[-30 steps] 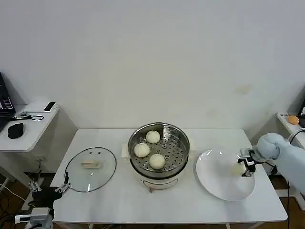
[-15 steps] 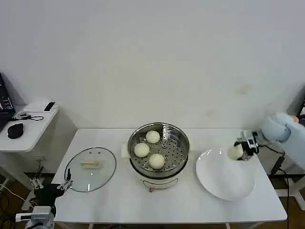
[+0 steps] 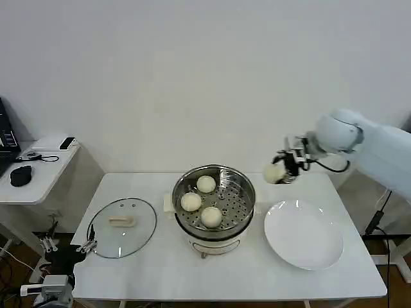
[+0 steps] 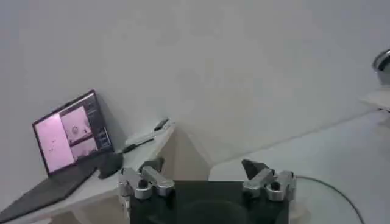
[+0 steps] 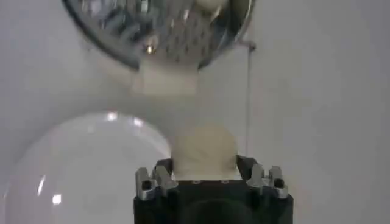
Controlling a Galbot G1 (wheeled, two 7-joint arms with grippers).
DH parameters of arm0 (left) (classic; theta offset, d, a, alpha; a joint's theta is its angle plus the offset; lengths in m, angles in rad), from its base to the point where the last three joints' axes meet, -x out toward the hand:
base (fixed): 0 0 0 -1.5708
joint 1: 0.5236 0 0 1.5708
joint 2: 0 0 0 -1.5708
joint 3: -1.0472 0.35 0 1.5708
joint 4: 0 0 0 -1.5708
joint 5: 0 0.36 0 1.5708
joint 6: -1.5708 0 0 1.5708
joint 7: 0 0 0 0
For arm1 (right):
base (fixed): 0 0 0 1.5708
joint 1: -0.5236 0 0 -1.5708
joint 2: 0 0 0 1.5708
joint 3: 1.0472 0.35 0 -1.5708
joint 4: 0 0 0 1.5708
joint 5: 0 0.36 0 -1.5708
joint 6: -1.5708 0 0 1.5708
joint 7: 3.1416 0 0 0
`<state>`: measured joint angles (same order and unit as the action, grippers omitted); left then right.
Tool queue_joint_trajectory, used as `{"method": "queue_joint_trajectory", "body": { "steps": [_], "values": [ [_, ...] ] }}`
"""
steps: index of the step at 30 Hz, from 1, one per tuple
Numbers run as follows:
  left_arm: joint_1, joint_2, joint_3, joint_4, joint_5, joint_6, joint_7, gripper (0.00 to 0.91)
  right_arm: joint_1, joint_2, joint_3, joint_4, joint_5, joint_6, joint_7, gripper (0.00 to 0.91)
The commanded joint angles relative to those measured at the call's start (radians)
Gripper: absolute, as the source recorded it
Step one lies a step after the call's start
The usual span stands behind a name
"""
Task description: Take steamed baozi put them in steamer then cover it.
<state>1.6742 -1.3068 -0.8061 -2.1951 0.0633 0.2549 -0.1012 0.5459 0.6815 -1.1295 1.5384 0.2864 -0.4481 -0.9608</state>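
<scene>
- We take the steamer (image 3: 214,202) as our landmark; it stands on its white pot base at the middle of the white table (image 3: 160,269).
- Three steamed baozi (image 3: 211,216) lie on the steamer's perforated floor: one toward the wall, one on the cover's side, one nearest the front rim.
- Our right gripper (image 3: 283,168) hangs in the air beyond the steamer's rim, on the plate's side and toward the wall, well clear of the table.
- Its fingers are pinched on the fourth baozi (image 3: 274,172). In the right wrist view the same bun (image 5: 203,149) sits squeezed between the two fingers (image 5: 246,168), with the steamer (image 5: 159,29) ahead of it.
- The white plate (image 3: 303,235) lies flat beside the steamer, below the right gripper.
- The cover (image 3: 122,227) lies flat on the table on the steamer's other side, handle up, apart from the steamer.
- Our left gripper (image 3: 65,252) waits high off the table's corner, just beyond the cover's outer edge. In the left wrist view (image 4: 206,181) its fingers stand spread apart and carry nothing.
</scene>
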Motion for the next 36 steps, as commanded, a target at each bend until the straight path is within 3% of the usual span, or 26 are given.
{"method": "queue_joint_trajectory", "body": {
  "steps": [1,5,10,22,36],
  "values": [
    [-0.001,-0.007,-0.004,-0.001,-0.001,0.001,0.000,0.907,0.098,0.225,-0.131,0.036,0.271,-0.184,0.171,0.715],
    [0.001,-0.010,-0.015,-0.004,-0.005,0.000,0.000,0.907,0.051,0.271,-0.136,0.005,0.308,-0.227,0.224,0.715],
    [0.003,-0.009,-0.028,-0.002,-0.010,0.000,0.000,0.907,-0.031,0.304,-0.132,-0.027,0.305,-0.278,0.249,0.715],
    [-0.002,-0.010,-0.032,0.014,-0.010,-0.001,0.000,0.907,-0.153,0.319,-0.100,-0.124,0.197,-0.277,0.218,0.705],
    [-0.009,-0.009,-0.027,0.026,-0.009,-0.001,0.000,0.907,-0.186,0.324,-0.062,-0.157,0.150,-0.271,0.213,0.715]
  ]
}}
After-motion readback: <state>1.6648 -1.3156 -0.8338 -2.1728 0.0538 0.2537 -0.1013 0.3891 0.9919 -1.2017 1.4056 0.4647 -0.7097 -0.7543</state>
